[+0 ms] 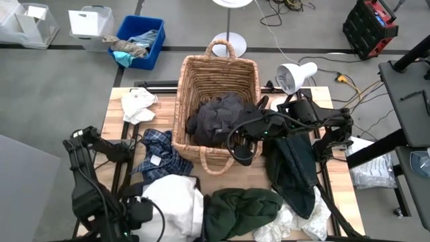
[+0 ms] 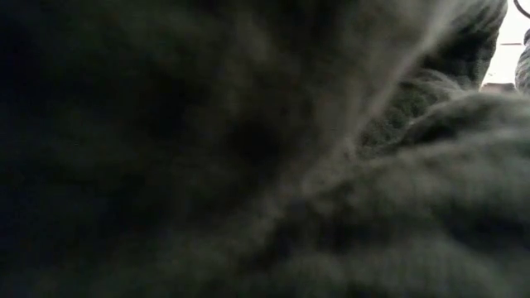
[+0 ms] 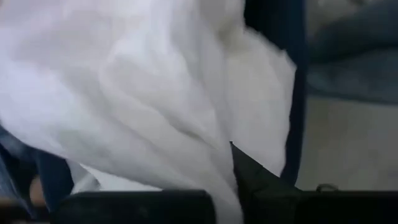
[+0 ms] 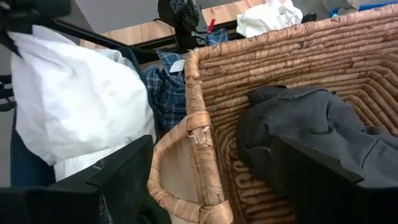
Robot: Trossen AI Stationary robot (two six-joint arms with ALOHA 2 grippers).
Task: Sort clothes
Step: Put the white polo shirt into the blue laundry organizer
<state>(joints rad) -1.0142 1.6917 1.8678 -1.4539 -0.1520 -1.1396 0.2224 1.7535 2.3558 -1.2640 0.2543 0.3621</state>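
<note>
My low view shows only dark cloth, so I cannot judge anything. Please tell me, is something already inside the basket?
Observer: Yes, a charcoal garment lies inside the wicker basket.
Operator: Where is the right gripper?
Observer: The right gripper is open, over the basket's near rim, beside the handle.
Operator: And the left one?
Observer: The left gripper is at the table's front left, shut on a white garment.
</note>
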